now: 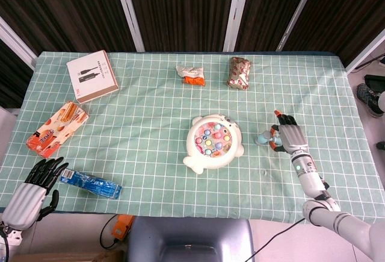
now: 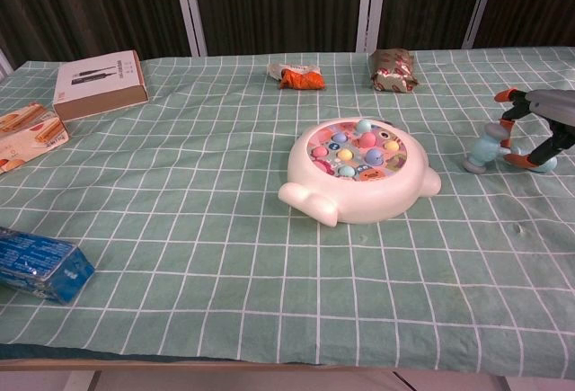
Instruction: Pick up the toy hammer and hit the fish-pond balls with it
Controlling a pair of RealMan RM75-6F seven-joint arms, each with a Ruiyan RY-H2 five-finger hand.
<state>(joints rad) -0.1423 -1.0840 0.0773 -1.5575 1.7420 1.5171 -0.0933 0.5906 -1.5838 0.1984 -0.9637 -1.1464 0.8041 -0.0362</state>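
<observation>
The toy hammer lies on the green checked cloth to the right of the fish pond; its pale blue head (image 1: 263, 137) (image 2: 482, 152) points toward the pond. My right hand (image 1: 290, 137) (image 2: 542, 119) hovers over the handle, orange-tipped fingers spread to either side of it and reaching down, and most of the handle is hidden under them. The white fish-pond toy (image 1: 197, 153) (image 2: 359, 202) sits mid-table with coloured balls (image 1: 212, 137) (image 2: 358, 150) in its top. My left hand (image 1: 33, 190) hangs off the near left table edge, fingers extended and empty.
A white box (image 1: 92, 76) (image 2: 97, 84) and an orange snack box (image 1: 57, 128) (image 2: 27, 135) lie at the left. A blue packet (image 1: 91, 184) (image 2: 38, 263) lies near the front left edge. An orange snack bag (image 1: 192, 75) (image 2: 298, 75) and a brown packet (image 1: 239, 72) (image 2: 393, 69) sit at the back.
</observation>
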